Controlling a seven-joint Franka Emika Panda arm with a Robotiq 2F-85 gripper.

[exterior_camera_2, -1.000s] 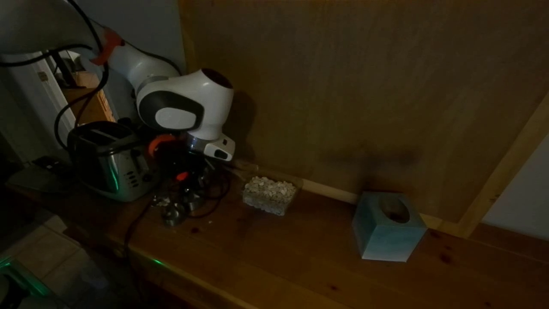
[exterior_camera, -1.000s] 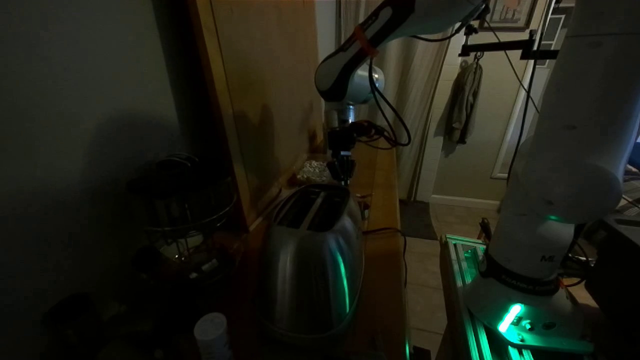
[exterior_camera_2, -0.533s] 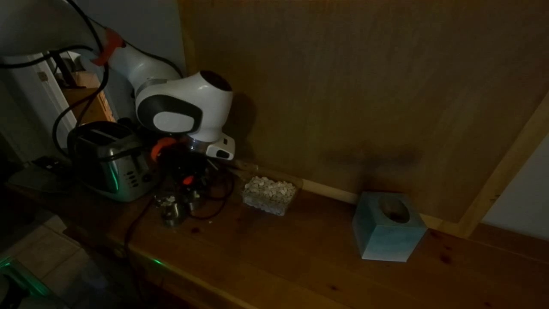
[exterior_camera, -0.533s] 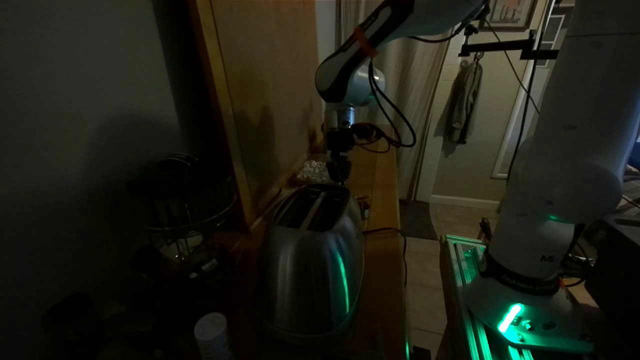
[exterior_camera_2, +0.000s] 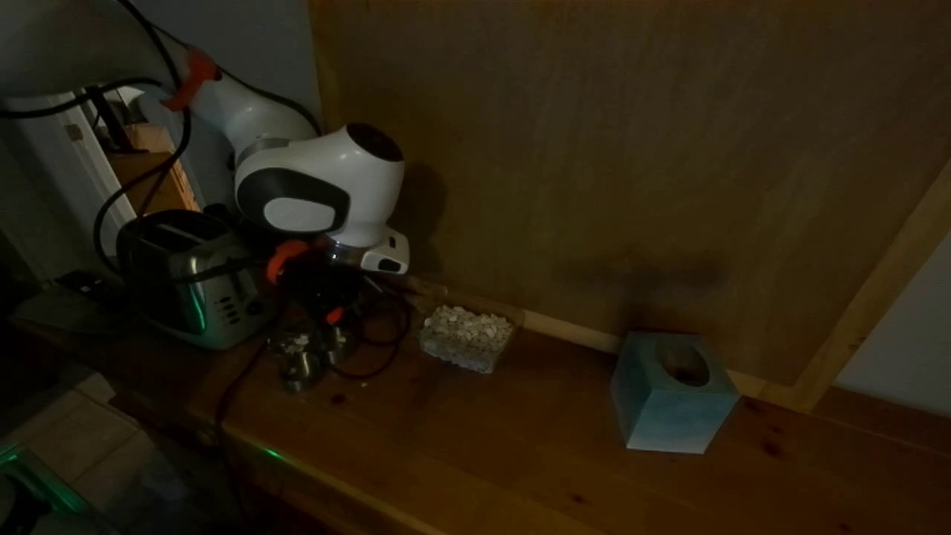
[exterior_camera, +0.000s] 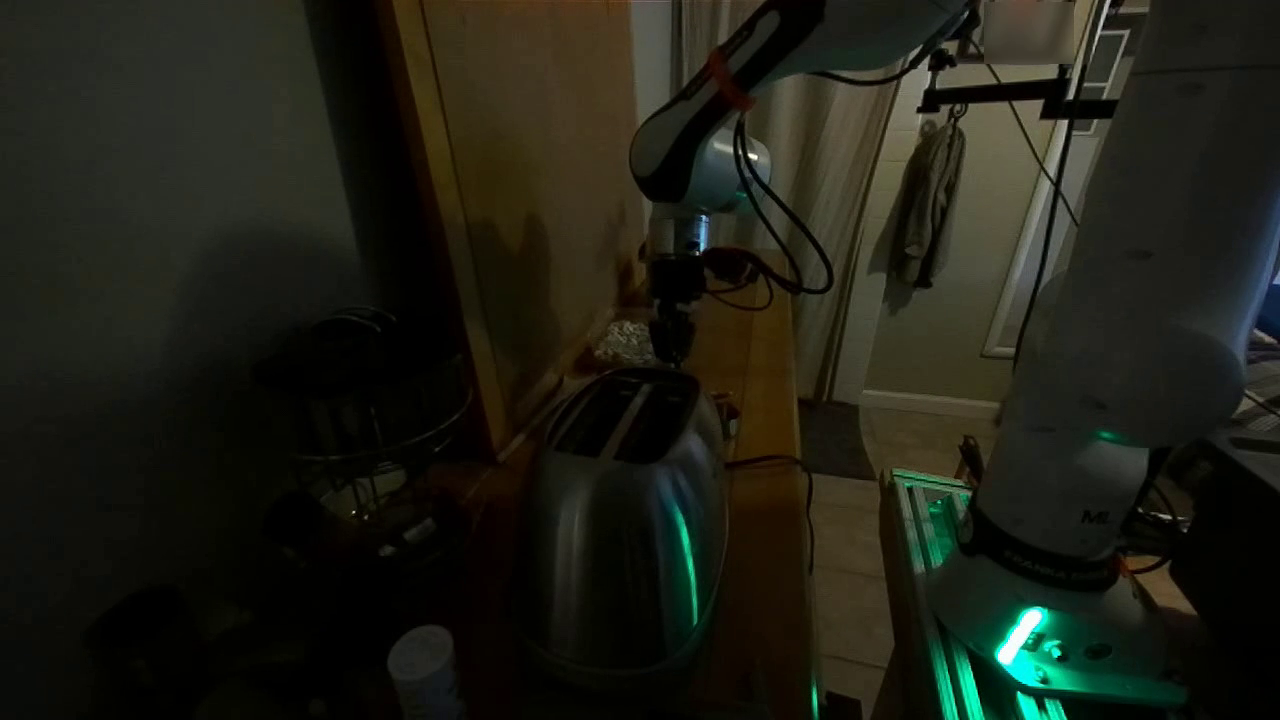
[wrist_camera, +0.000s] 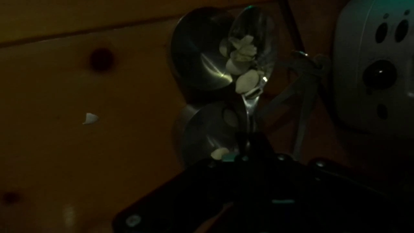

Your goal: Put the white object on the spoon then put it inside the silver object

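Note:
My gripper is shut on the handle of a metal spoon in the wrist view. Several white pieces lie in the spoon's bowl. The bowl hangs over the right rim of a small silver cup. A second silver cup stands beside it, partly behind my fingers, with a few white pieces inside. The large silver toaster stands close by; its control side shows at the right of the wrist view. A clear tub of white pieces sits by the wooden panel.
A blue tissue box stands farther along the table. One loose white chip lies on the wood. A grey branching item lies between cups and toaster. In an exterior view, a dark wire lantern and a white canister stand near the toaster.
My gripper has shifted slightly and turned a little, moving left in one exterior view and right in another. The spoon with its white pieces has moved slightly with it; the grip has stayed the same.

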